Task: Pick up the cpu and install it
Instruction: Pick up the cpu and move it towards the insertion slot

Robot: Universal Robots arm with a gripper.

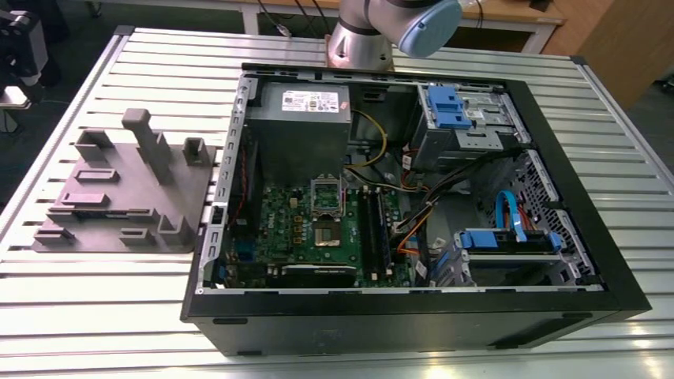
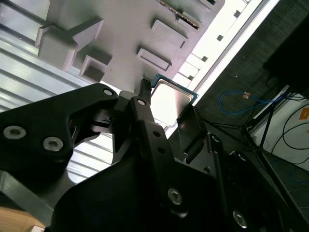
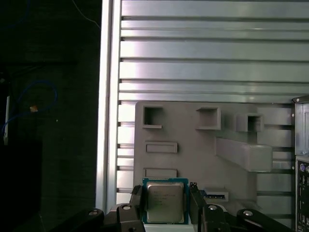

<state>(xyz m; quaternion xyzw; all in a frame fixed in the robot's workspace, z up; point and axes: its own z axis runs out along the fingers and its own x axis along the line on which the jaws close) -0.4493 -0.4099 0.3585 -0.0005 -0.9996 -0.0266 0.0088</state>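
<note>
In both wrist views the cpu [image 3: 165, 202] [image 2: 172, 98], a small square chip with a silvery top plate and a thin blue-green rim, sits between my two black fingers [image 3: 137, 199]. The gripper [image 3: 165, 205] [image 2: 169, 104] is shut on it, one finger against each side edge. The chip hangs well above the grey moulded tray [image 3: 193, 154] [image 2: 120, 29], near one edge of the tray. In the exterior view the tray [image 1: 126, 193] lies on the slatted table at the left. The open computer case holds the motherboard with its shiny socket frame [image 1: 327, 207].
The arm's base and elbow [image 1: 395, 31] stand behind the case in the exterior view. The tray carries several raised blocks and pockets [image 3: 208, 118]. The case wall [image 3: 301, 145] borders the tray. Cables, blue drive bays [image 1: 506, 237] and a power supply [image 1: 300, 106] crowd the case. Beyond the table edge [image 3: 108, 96] is dark floor.
</note>
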